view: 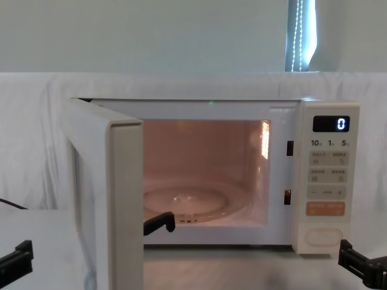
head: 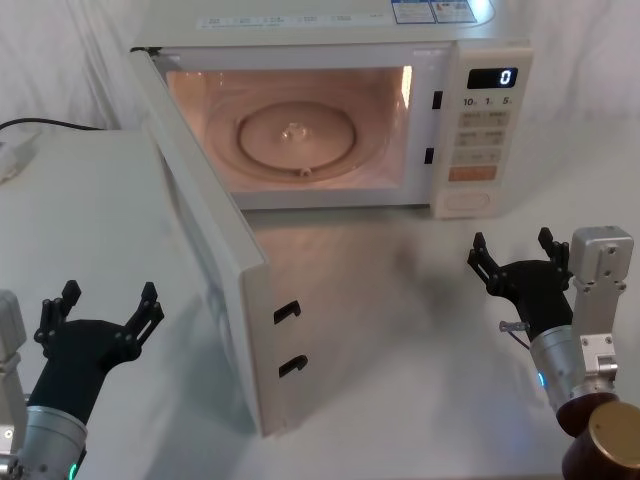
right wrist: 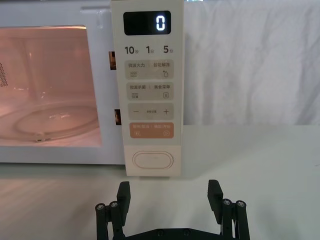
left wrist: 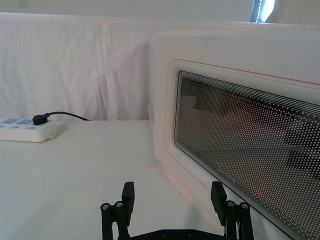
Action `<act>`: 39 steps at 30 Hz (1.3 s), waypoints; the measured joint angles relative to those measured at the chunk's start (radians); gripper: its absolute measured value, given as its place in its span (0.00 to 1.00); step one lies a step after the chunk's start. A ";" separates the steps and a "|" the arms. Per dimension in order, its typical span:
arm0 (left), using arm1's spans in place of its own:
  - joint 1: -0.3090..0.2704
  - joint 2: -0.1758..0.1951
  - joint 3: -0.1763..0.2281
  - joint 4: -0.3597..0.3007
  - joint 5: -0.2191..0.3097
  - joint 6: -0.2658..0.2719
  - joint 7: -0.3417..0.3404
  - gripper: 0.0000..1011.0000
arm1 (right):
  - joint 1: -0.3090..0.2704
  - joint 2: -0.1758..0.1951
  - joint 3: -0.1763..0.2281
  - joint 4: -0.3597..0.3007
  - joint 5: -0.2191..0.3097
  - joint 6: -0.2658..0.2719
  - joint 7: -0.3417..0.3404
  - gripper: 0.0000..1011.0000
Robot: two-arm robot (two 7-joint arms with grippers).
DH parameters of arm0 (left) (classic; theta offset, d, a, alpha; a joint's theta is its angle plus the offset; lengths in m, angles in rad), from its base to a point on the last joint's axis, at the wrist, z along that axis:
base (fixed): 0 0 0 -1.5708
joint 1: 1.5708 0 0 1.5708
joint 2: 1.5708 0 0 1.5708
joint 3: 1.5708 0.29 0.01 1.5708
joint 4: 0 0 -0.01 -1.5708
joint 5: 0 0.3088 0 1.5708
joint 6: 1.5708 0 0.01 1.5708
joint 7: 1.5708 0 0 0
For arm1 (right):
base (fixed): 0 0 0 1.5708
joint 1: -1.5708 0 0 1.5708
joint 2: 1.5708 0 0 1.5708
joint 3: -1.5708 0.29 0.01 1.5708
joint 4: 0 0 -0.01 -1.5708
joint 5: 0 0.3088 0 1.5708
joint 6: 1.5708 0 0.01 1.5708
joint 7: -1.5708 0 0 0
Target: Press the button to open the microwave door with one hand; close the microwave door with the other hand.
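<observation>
My left gripper (head: 100, 308) hovers nearest to me, on the outer side of the microwave door (head: 200, 240), which stands swung wide open toward me. Its fingers (left wrist: 127, 192) are spread wide and hold nothing; in the left wrist view the door's dotted glass window (left wrist: 250, 140) lies just past them, apart from the tips. My right gripper (head: 512, 258) hangs low in front of the microwave's control panel (head: 482, 130), on the opposite side of the door's free edge. Its fingers (right wrist: 123, 191) are likewise parted wide and empty, well short of touching anything.

The door's inner face points toward my right gripper, and two dark latch hooks (head: 288, 338) jut from its free edge. One hook (view: 160, 222) shows in the chest view against the lit cavity.

Past the door, the microwave (head: 340, 60) sits on the white table (head: 400, 330) with its cavity glowing and the glass turntable (head: 296, 135) lying inside. The button (right wrist: 153, 161) is at the bottom of the control panel, straight ahead of my right gripper and below the orange key (right wrist: 151, 130). The display (right wrist: 147, 23) at the top of the panel reads 0.

On the door's outer side, farther back on the table, a white power strip (left wrist: 25, 129) lies with a black plug (left wrist: 40, 119) in it.
</observation>
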 joint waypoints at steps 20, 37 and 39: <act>0.000 0.000 0.000 0.000 0.000 0.000 0.000 0.88 | 0.000 0.000 0.000 0.000 0.000 0.000 0.000 0.99; 0.000 0.000 0.000 0.000 0.000 0.000 0.000 0.33 | 0.000 0.000 0.000 0.000 0.000 0.000 0.000 0.99; 0.000 0.000 0.000 0.000 0.000 0.000 0.000 0.26 | 0.000 0.000 0.000 0.000 0.000 0.000 0.000 0.99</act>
